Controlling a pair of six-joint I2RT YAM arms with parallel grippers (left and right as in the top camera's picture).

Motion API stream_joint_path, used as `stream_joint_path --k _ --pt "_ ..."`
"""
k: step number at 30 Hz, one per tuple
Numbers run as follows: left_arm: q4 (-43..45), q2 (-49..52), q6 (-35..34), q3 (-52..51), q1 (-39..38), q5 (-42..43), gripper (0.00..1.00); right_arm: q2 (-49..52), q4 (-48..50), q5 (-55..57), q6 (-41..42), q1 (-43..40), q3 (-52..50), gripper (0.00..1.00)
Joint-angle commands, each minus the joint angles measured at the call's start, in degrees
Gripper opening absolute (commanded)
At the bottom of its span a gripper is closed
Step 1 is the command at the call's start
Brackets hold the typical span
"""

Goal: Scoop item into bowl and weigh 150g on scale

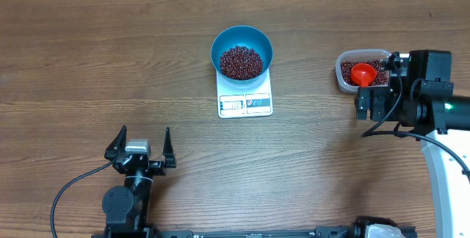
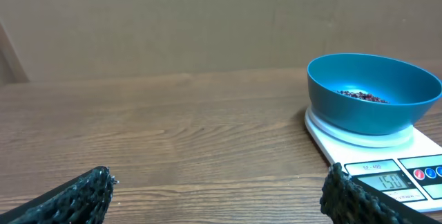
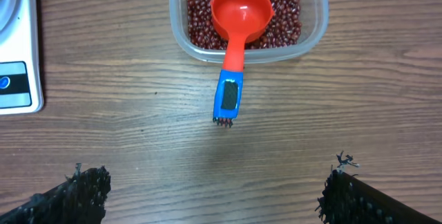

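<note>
Beans (image 1: pixel 241 62) fill the blue bowl (image 2: pixel 359 110) on the white scale (image 1: pixel 246 104), its display seemingly on target, the scoop (image 3: pixel 238 16) parked in the right-hand tub (image 3: pixel 181 41) — weighing looks done — left gripper (image 1: pixel 145 132) and right gripper (image 3: pixel 221 193) wide open, empty.

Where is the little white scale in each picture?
Overhead: the scale is in the upper middle, under the blue bowl.
Left wrist: the scale is low at the right edge, with the bowl on it.
Right wrist: only a part of the scale shows, at the upper left edge.
Shared landmark: the wooden table.
</note>
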Motion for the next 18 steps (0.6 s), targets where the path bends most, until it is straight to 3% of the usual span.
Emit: stream_joint_path --k 1,7,18 --pt "0.0 -0.6 0.9 -0.2 0.3 0.4 1.0 -0.3 0.5 0.5 -0.2 0.2 1.5 1.0" --pt "0.0 -0.6 0.9 -0.2 0.3 0.4 1.0 -5.2 10.1 -3.6 -0.2 0.2 -2.3 1.0" --pt "0.0 -0.6 0.9 -0.2 0.3 0.4 1.0 -25.3 44.0 -13.7 0.1 0.2 -23.0 1.0"
